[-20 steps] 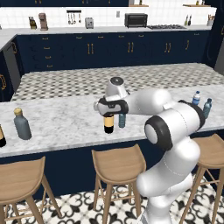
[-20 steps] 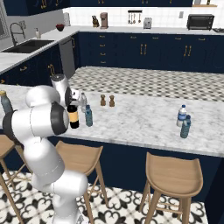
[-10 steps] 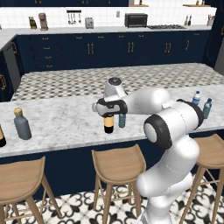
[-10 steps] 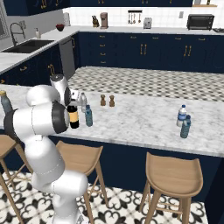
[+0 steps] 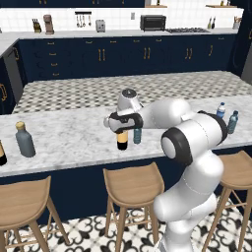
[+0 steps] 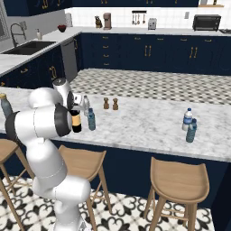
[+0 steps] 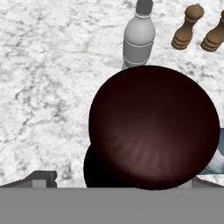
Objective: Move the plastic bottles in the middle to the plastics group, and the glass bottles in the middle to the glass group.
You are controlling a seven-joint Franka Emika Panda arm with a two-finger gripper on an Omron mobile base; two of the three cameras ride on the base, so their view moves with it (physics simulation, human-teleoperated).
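Observation:
The tall black wine bottle (image 5: 122, 141) with its dark red neck and tan label stands at the front of the marble island (image 5: 74, 133). My gripper (image 5: 119, 126) is right over it, open, with the jaws on either side of the neck. From the hand, the bottle's dark red top (image 7: 153, 127) looms between the fingertips of my gripper (image 7: 116, 181). The teal plastic bottle (image 5: 137, 135) stands just to the bottle's right. The clear greyish bottle (image 7: 139, 37) stands behind it. The plastics group (image 5: 226, 117) is at the far right. The glass group's squat grey bottle (image 5: 24, 140) is at the far left.
Two brown shakers (image 6: 111, 103) stand behind the middle bottles. A dark bottle (image 5: 2, 153) sits at the left edge beside the grey one. Wooden stools (image 5: 132, 184) line the island's near side. Wide bare marble lies between the middle bottles and either group.

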